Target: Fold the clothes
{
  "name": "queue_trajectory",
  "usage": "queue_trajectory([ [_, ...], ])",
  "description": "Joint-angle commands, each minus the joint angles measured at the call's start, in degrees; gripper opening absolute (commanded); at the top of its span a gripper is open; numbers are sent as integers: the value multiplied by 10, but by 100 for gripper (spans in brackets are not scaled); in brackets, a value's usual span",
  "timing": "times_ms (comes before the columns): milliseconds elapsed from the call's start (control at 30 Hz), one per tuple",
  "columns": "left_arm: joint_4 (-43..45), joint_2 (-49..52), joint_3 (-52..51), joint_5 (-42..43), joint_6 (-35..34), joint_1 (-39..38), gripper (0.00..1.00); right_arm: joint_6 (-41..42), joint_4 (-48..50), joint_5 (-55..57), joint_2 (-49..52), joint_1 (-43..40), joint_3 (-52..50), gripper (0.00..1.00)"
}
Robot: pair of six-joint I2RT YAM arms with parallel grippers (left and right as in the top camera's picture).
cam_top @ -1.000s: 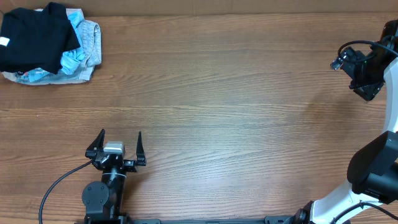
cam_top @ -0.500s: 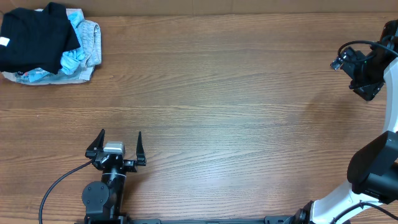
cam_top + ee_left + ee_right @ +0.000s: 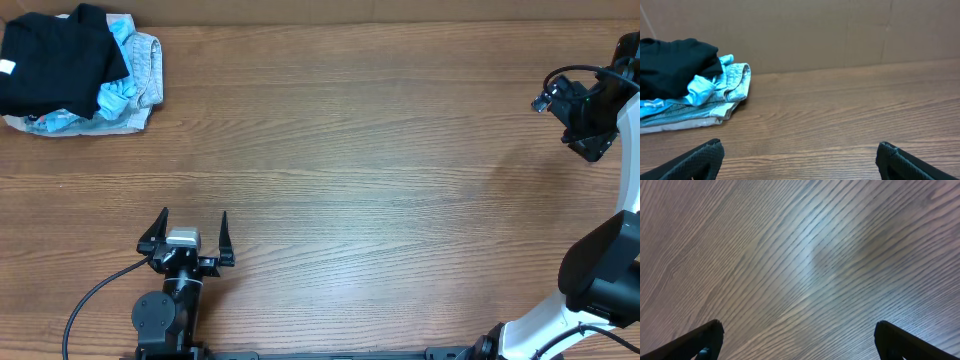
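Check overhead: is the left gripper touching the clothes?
No, the left gripper sits open over bare table, well apart from the clothes in the far corner.

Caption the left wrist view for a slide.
Open left gripper faces a clothes pile, black garment on top, across the wooden table.

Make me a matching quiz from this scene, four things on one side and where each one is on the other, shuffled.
1 black garment
2 light blue garment
3 left hand
4 right hand

A above the bare table, far right
B on top, far left corner
C near edge, open, empty
D peeking from under the black one

Pairs: 1-B, 2-D, 3-C, 4-A
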Motion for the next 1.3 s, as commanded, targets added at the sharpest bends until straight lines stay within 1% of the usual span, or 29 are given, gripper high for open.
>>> queue_trajectory([
  [0,-2,-5,-2,-4,-9,-4,100,-4,3,6,-1,3,8,100],
  [233,-2,-5,-2,-4,-9,-4,100,-4,2,31,-19,24,8,100],
  [300,-2,-5,-2,-4,-9,-4,100,-5,23,33,-34,40,7,100],
  [333,-2,-5,-2,-4,-9,-4,100,-10,42,33,-45,52,4,100],
  [467,-2,-5,-2,-4,-9,-4,100,-84,132,37,-96,125,-22,100],
  [567,-2,-5,-2,-4,-9,-4,100,-129,166,77,-127,190,-45,100],
  [700,-2,-5,-2,-4,-9,-4,100,-161,201,148,-163,257,-95,100],
  [800,-2,-5,-2,-4,-9,-4,100,-178,256,151,-197,283,-162,100],
  [967,-2,-5,-2,-4,-9,-4,100,-178,356,116,-273,284,-309,100],
  [1133,-2,-5,-2,-4,-9,-4,100,-179,460,92,-382,283,-480,100],
  [1267,-2,-5,-2,-4,-9,-4,100,-179,577,59,-480,283,-622,100],
])
